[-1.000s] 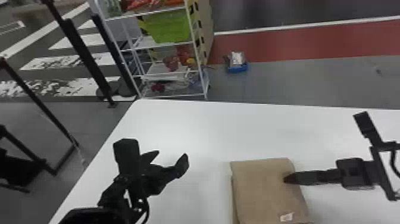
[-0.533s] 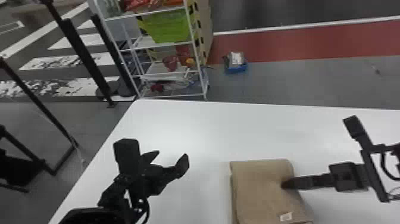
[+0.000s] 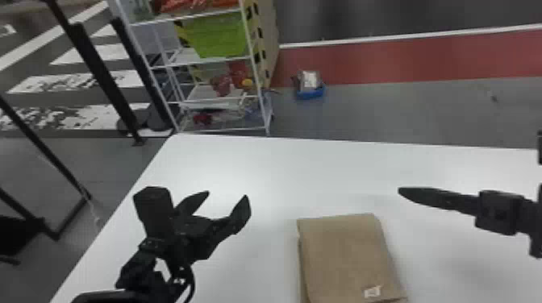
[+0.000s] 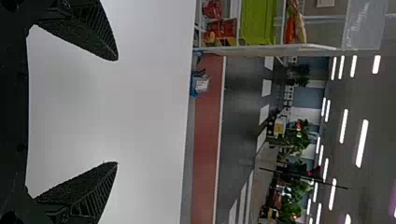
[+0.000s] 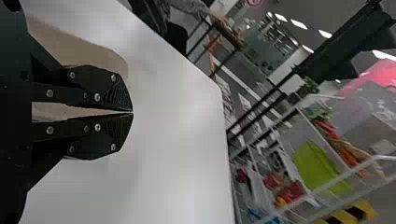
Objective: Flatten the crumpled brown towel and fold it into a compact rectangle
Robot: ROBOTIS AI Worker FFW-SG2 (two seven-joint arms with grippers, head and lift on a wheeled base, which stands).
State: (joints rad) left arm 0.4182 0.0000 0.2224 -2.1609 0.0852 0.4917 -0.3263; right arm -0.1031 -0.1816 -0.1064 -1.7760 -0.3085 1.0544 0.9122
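I'm looking down through the head view at the brown towel (image 3: 347, 258), which is lying folded on the white table (image 3: 282, 169), toward the near edge of the view and between my two grippers. It is showing me a smooth, tidy, plain tan upper face, with a straight far edge and slightly rounded far right corner. Along its left side the folded layers are peeking out, one beneath another, and close to its near right corner a small white label (image 3: 372, 291) is standing out against the cloth. The near end is running out of my view, so I'm perhaps seeing only most of the rectangle. My left gripper (image 3: 228, 195) is hanging over the table to the towel's left, well apart from it, its fingers spreading wide with nothing between them. My right gripper (image 3: 400, 191) is hovering beyond the towel's far right corner, apart from the cloth in the head view; in its own wrist view the jaws are clenching together, tips meeting, and they are gripping nothing. Behind those fingers I'm also catching a tan stretch of the towel, lying flat on the white surface.
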